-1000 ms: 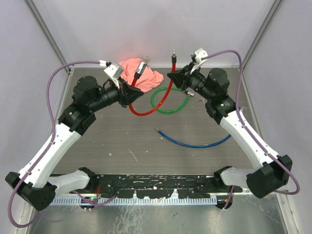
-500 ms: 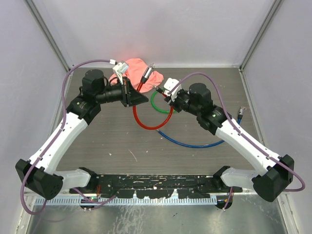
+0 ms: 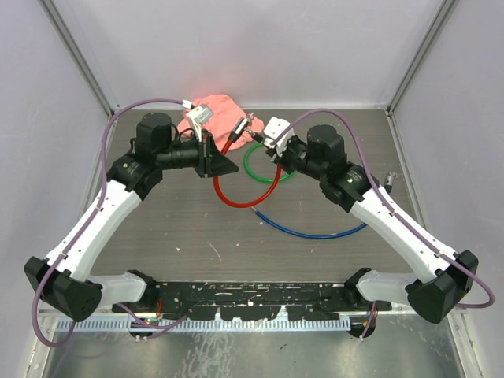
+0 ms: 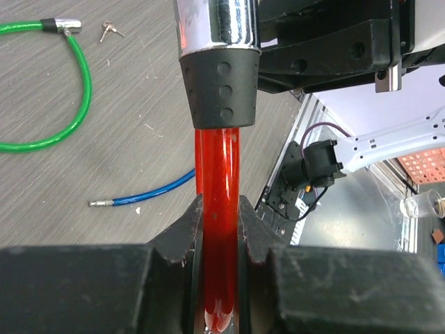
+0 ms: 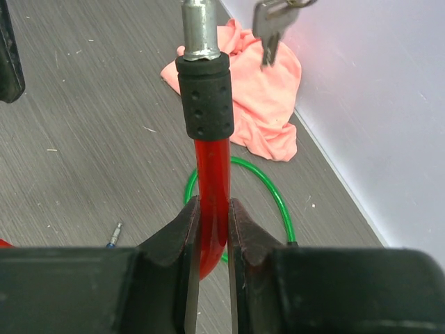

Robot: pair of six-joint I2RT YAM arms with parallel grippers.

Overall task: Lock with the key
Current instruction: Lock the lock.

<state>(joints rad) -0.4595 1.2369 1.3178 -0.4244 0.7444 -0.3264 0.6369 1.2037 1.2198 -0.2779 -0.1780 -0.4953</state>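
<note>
Angling inward toward each other, left gripper (image 4: 221,224) and right gripper (image 5: 212,224) each clamp the red cable lock (image 4: 217,167).

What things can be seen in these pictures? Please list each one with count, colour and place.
red plastic-coated cable lock: one, red, held up between both grippers
green cable lock: one, green, looped on the table
blue cable: one, blue, on the table, nearer the arm bases
crumpled cloth: one, salmon pink, far table edge
silver key: one, hanging by the red lock's metal end
small keys: count unclear, silver, beside the green lock's head
wood-grain table: one, grey
left gripper: black, shut on the red lock
right gripper: black, shut on the red lock
</note>
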